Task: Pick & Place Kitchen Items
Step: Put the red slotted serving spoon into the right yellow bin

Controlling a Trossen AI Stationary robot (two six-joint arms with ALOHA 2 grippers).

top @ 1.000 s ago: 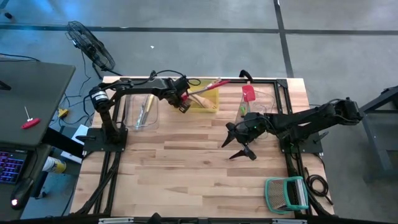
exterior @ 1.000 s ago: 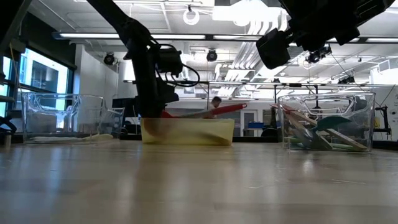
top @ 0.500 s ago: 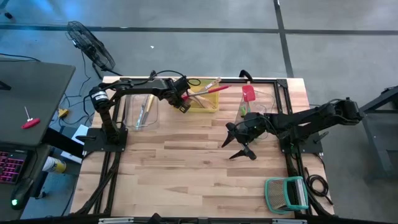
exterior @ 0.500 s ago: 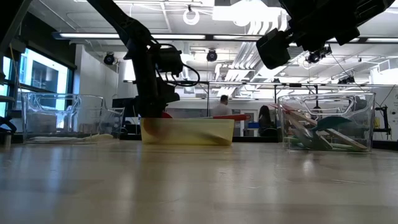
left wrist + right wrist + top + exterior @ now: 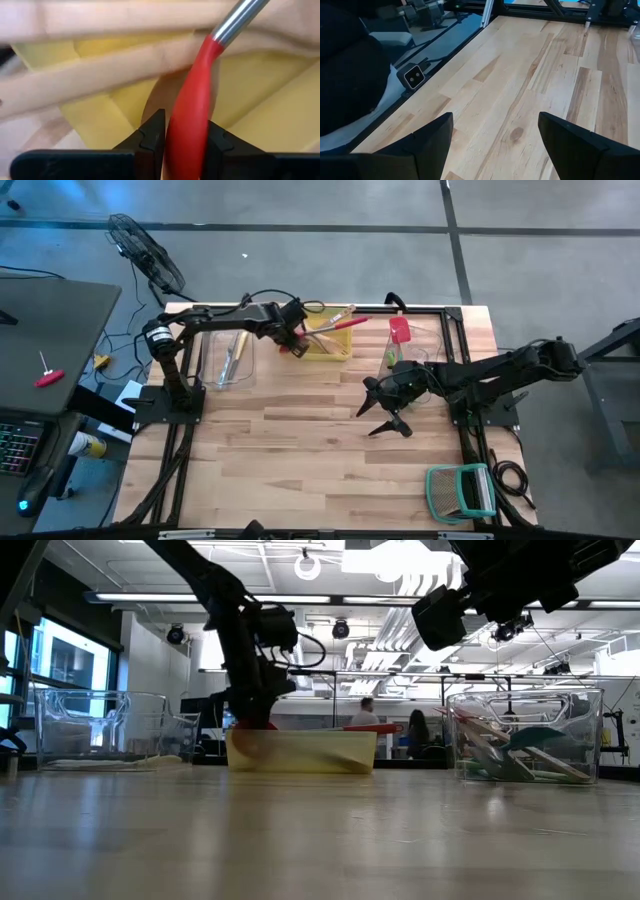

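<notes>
My left gripper (image 5: 293, 343) is at the near left corner of the yellow tray (image 5: 335, 348), shut on a red-handled utensil (image 5: 345, 325) with a metal shaft (image 5: 239, 19). The utensil lies slanting over the tray, across two wooden utensils (image 5: 100, 82). My right gripper (image 5: 382, 412) hangs open and empty above the middle of the table, and it also shows in its own wrist view (image 5: 495, 135). More kitchen items stand in the clear bin (image 5: 412, 345) at the far right, among them a red spatula (image 5: 399, 330). My left gripper pinches the red handle (image 5: 189, 131) between its two fingers (image 5: 152, 140), near the handle's free end. The fingers lie along the utensil, coming from the tray's left side. The handle runs away from the fingers over the tray, its metal shaft crossing the wooden utensils.
A clear bin (image 5: 228, 358) at the far left holds a pale utensil. A teal-framed rack (image 5: 462, 490) lies at the near right corner. Bare wood table (image 5: 300, 440) spreads over the middle and near side. People show in the room beyond the table (image 5: 365, 712).
My left gripper has lowered the red-handled utensil: its far end stood tilted up above the tray's rim and now lies about level at the rim. The gripper has shifted slightly toward the far edge. It stays shut on the handle.
</notes>
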